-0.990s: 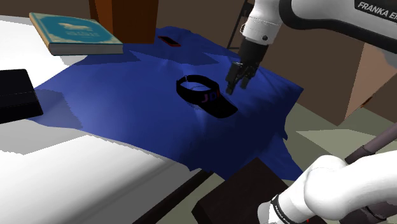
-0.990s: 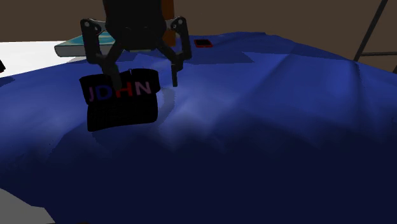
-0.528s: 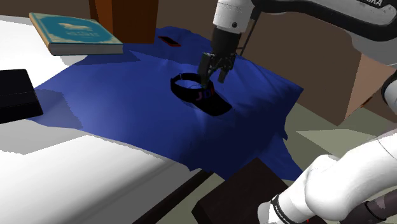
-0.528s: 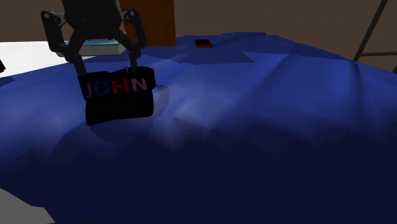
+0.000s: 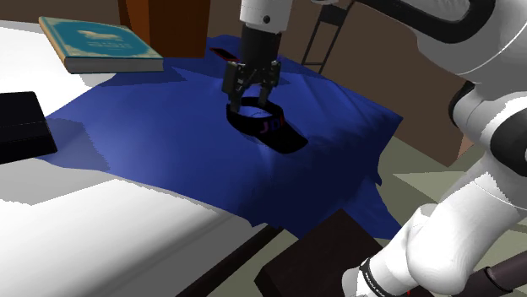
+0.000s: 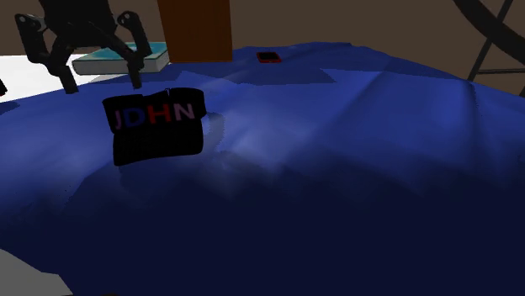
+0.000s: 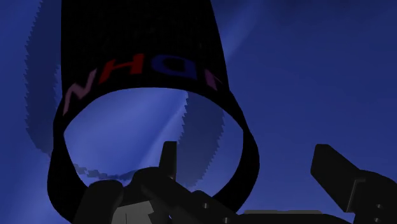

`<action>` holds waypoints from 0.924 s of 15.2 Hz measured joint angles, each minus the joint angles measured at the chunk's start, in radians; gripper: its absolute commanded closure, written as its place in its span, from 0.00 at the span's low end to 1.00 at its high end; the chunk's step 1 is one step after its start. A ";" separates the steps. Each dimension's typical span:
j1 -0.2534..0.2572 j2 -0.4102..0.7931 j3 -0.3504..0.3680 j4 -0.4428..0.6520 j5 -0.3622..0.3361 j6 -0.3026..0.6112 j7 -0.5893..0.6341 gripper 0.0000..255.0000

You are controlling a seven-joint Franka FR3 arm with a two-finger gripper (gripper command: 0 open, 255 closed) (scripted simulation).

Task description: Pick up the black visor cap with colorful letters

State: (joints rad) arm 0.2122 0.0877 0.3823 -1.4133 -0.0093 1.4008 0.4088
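**Ana:** So, what has just changed?

**Me:** My tool [image 5: 251,87] has swung across the cap [image 5: 266,126] toward the shoulder view's left. A second ago it hung beyond the brim; now it stands over the band's far side, fingers spread, gripping nothing.

**Ana:** And the cap itself?

**Me:** It has shifted slightly. It lies on the blue cloth [image 5: 152,135] with its red and blue letters showing. Through the wrist view one finger shows against the ring's opening and the other outside the band, so I judge I'm lined up to straddle the band. The descent is not yet made.

**Ana:** What's around it?

**Me:** Left to right from the shoulder: a black box [image 5: 21,126], a teal book [image 5: 101,42], the white surface [image 5: 76,236] under the cloth, brown wooden furniture [image 5: 165,21] behind, a small red thing [image 5: 225,55], then my dark stand [image 5: 317,257].
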 measured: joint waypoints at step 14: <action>-0.002 -0.021 -0.001 -0.110 0.008 0.091 -0.002 1.00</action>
State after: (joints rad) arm 0.2100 0.0670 0.3816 -1.5238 -0.0016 1.4919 0.4072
